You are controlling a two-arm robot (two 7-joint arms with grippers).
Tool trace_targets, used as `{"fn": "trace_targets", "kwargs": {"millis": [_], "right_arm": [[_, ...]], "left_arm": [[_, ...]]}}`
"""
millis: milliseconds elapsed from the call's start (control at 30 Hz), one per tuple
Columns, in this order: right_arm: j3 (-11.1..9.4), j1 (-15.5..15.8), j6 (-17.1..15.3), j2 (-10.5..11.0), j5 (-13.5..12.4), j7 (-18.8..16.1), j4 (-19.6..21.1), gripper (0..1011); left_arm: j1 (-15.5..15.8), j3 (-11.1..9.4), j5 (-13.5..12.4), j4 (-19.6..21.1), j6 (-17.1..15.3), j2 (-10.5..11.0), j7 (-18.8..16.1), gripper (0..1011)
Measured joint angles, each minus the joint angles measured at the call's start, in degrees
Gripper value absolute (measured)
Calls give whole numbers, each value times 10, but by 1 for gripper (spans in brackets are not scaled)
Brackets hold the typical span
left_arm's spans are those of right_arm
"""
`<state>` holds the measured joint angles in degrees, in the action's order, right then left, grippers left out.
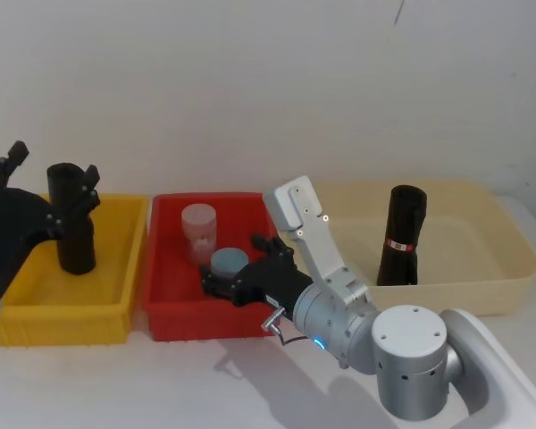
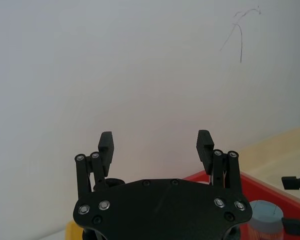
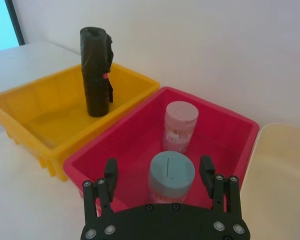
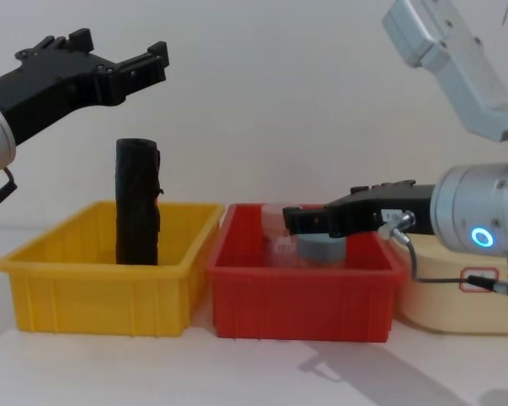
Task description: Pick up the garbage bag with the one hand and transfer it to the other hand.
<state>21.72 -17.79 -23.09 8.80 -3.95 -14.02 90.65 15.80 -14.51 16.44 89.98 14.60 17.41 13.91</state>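
I see my left gripper raised high above the yellow bin, reaching forward, its fingers spread wide and empty. My right gripper stretches level over the red bin, fingers apart, flanking the blue-lidded jar. The garbage bag stands upright in the cream tray, well apart from both.
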Motion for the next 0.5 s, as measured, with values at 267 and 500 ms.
{"fn": "trace_targets", "kwargs": {"millis": [267,500], "right_arm": [[1,-5,-2,-9,4,0,-15,1000],[-1,-11,-2,-18,7,3,-31,1000]], "left_arm": [[0,0,0,0,0,0,0,1000],[-1,0,0,0,0,0,0,1000]]}}
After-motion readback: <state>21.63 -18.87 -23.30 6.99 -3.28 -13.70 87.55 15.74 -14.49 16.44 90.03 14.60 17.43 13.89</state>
